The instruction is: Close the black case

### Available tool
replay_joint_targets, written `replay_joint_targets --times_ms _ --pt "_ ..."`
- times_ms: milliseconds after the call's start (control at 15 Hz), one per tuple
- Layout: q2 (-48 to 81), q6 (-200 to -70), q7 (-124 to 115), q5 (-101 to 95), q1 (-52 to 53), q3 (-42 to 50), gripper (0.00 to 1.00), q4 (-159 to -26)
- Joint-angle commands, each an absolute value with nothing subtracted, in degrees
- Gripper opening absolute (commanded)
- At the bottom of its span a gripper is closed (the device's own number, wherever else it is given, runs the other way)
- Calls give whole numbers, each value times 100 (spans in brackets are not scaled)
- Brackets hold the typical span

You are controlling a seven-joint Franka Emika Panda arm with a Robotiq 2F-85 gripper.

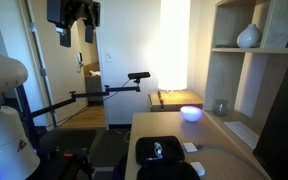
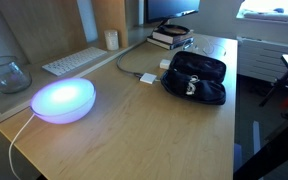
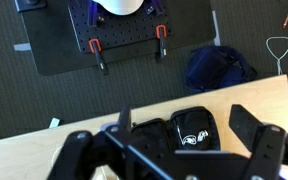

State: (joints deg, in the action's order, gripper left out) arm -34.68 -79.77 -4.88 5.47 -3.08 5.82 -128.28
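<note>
The black case lies open on the wooden desk, its two halves flat side by side, with a pale roundish item in one half. It also shows at the bottom of an exterior view and in the wrist view. My gripper hangs high above the desk, well clear of the case. In the wrist view the gripper is open and empty, with the case far below between its fingers.
A glowing dome lamp, a glass bowl, a keyboard, a small white block with a cable and stacked books share the desk. A shelf unit stands beside it. A blue bag lies on the floor.
</note>
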Motion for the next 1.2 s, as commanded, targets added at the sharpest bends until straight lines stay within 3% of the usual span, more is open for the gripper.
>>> replay_joint_targets --times_ms 0,533,1133 --pt "-3454 -7958 -439 580 -417 506 100 -12811" --pt "-3301 -8199 -308 538 -410 547 100 -12667" --pt "-2242 -9194 169 576 -281 556 100 -11506"
